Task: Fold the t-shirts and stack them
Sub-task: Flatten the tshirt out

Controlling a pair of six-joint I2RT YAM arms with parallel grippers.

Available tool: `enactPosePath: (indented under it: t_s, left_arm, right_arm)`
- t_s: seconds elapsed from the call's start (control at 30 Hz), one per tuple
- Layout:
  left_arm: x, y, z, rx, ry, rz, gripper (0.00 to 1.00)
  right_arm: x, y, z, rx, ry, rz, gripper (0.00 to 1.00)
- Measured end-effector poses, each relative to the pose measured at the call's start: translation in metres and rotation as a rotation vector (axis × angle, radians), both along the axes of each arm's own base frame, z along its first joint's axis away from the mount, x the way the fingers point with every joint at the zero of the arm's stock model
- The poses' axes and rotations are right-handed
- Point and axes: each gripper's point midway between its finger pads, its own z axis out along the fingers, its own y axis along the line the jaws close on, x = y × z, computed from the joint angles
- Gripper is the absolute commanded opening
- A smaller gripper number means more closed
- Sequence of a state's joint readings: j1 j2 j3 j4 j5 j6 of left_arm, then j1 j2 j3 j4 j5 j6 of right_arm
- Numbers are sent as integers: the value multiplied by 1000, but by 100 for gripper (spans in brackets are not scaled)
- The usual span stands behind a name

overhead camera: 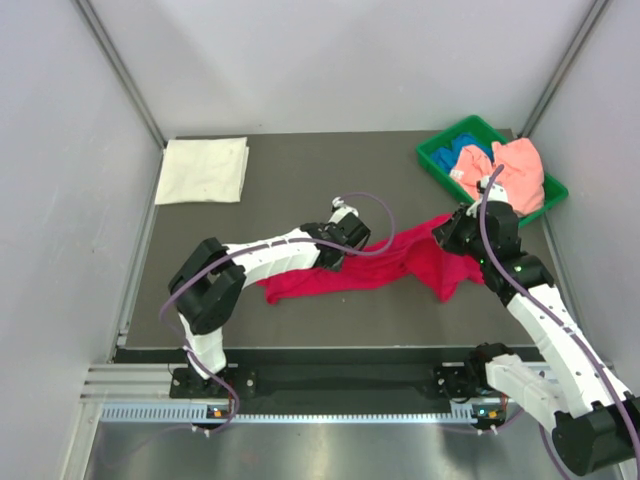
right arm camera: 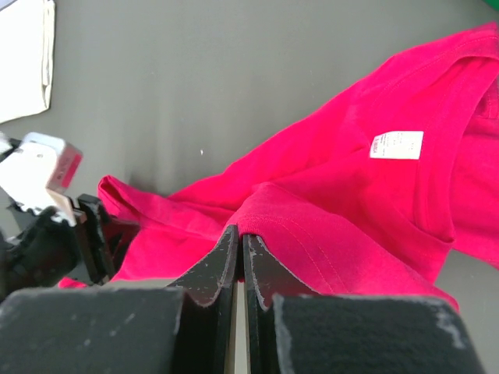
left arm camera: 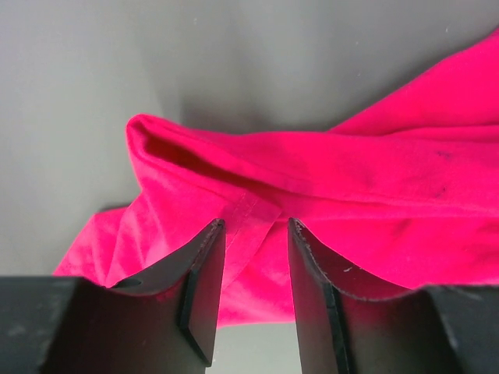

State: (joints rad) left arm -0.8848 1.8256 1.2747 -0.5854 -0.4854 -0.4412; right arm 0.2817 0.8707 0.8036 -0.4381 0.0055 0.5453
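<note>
The crimson-red t-shirt [overhead camera: 380, 265] lies crumpled and stretched across the middle of the dark table. My left gripper [overhead camera: 335, 255] is open over its left part, the jaws apart with a seam of the shirt [left arm camera: 249, 214] between the tips. My right gripper [overhead camera: 462, 232] is shut on a fold of the red shirt [right arm camera: 312, 226] at its right end. The white t-shirt [overhead camera: 203, 170], folded square, lies at the back left. The salmon-pink t-shirt [overhead camera: 510, 172] and the blue t-shirt [overhead camera: 455, 152] lie in the green bin.
The green plastic bin [overhead camera: 436, 163] stands at the back right corner of the table. Grey walls close the sides and back. A metal rail [overhead camera: 300, 395] runs along the near edge by the arm bases.
</note>
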Motion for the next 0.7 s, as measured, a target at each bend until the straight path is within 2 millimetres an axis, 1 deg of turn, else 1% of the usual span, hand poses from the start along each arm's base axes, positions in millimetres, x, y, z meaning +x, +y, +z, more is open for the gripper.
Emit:
enactPosePath:
  t_s: [0.23,0.33,0.5,0.7]
  left_arm:
    - [0,1,-18,37,23,-16,45]
    - [1,3,-19,49,18,-15,43]
    - [6,13,-21,108,-11,9,42]
    - [12,24,-16,152,-50,40,40]
  right_arm:
    - [0,0,0,0,-2,0,0]
    - [0,0,0,0,-2,0,0]
    - [0,0,0,0,-2,0,0]
    - [0,0,0,0,-2,0,0]
